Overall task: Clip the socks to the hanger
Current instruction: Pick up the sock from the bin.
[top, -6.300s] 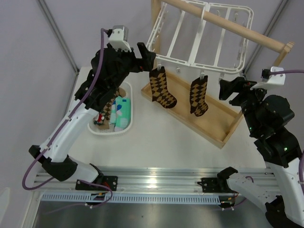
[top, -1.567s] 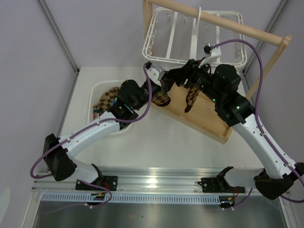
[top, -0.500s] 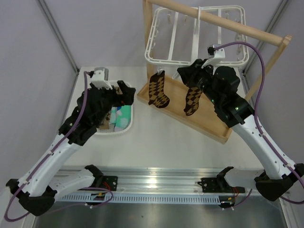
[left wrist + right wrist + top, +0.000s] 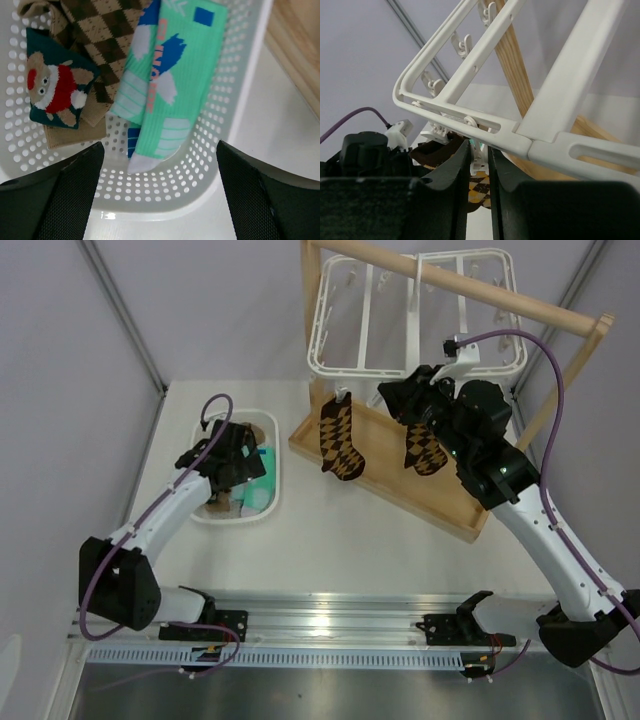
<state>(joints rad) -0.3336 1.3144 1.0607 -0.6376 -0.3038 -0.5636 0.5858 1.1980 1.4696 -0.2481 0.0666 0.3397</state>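
Observation:
The white hanger (image 4: 415,310) hangs from the wooden rod, and two argyle socks (image 4: 340,440) (image 4: 425,447) dangle from its front clips. My right gripper (image 4: 400,402) is up at the hanger's front edge. In the right wrist view its gripper (image 4: 479,160) is shut on a small white clip (image 4: 480,150) under the hanger frame (image 4: 485,127), with an argyle sock (image 4: 480,182) just below. My left gripper (image 4: 160,200) hovers open over the basket, above a mint green sock (image 4: 170,80), an argyle sock (image 4: 100,45) and a teal sock with a figure (image 4: 55,85).
The white perforated basket (image 4: 277,490) sits at the left of the table, below my left fingers. The wooden stand's rod (image 4: 500,298) and tray base (image 4: 440,505) stand at the back right, and the right arm reaches over the tray.
My left arm has dropped from beside the hanger down to the basket with its jaws wide. The right-hand argyle sock has swung right. The right gripper has closed on the clip.

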